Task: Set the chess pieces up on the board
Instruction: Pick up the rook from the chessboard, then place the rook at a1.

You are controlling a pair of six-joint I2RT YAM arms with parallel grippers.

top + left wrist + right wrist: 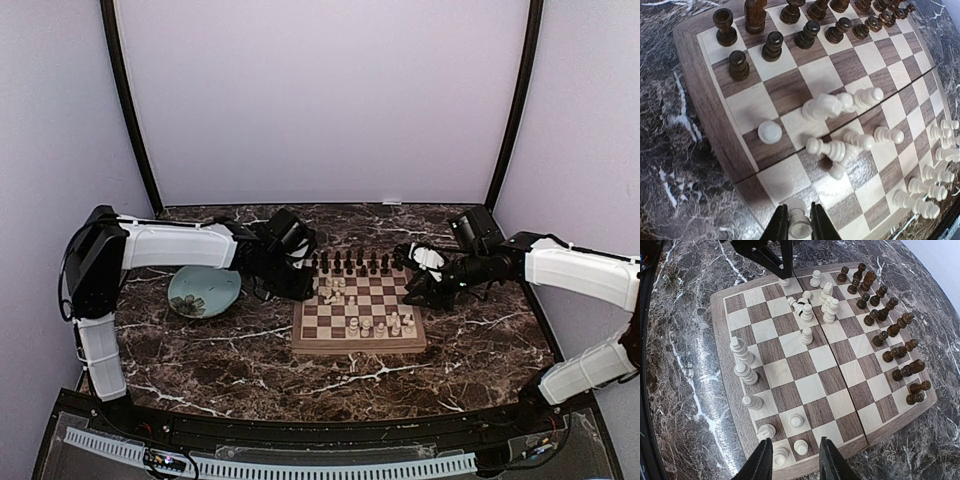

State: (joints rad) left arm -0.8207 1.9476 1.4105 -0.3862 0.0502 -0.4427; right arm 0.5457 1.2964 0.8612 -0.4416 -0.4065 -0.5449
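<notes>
Left pincer (pixel 795 231) grips pawn (pixel 799 220) near toppled pieces (pixel 837 147)

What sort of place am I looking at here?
Likely a robot test booth: plain pale walls enclose a marble-patterned table, where a left arm and right arm reach over a chessboard.
</notes>
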